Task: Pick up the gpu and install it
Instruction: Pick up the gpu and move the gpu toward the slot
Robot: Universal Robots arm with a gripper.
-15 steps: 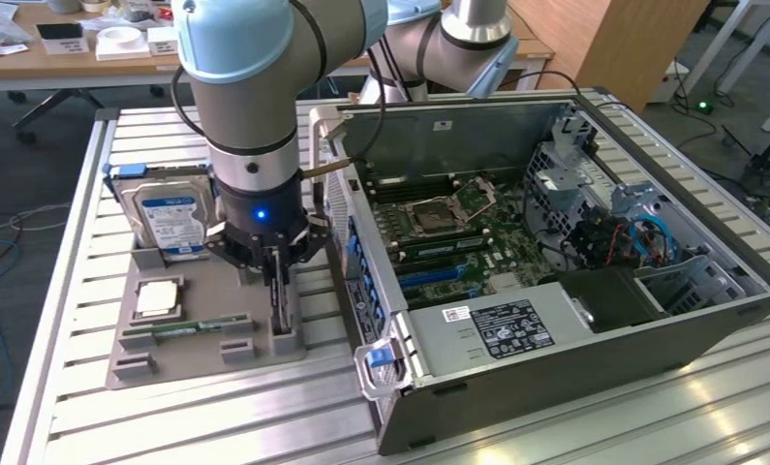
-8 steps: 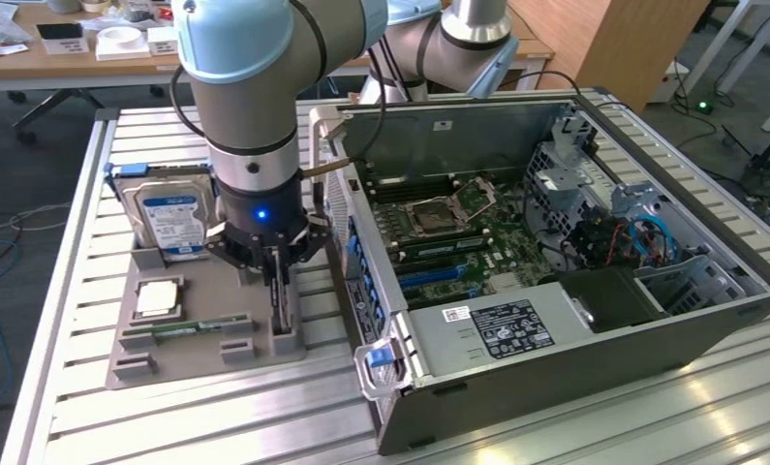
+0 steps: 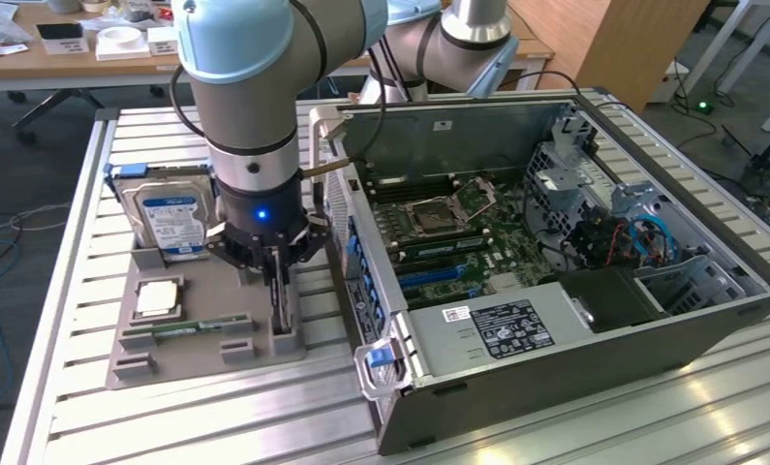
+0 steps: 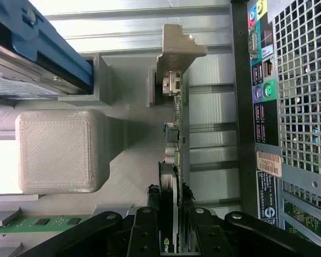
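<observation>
Wrist view | black jaws clamped on thin edge-standing gpu (image 4: 172, 182) | layered grey plastic tray (image 4: 134, 176) beneath

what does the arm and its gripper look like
The arm is thick silver-grey tubing with light blue joint caps and a black wrist section showing a small blue light. A thin dark cable runs down its side. The gripper is black, with jointed linkage fingers.
</observation>
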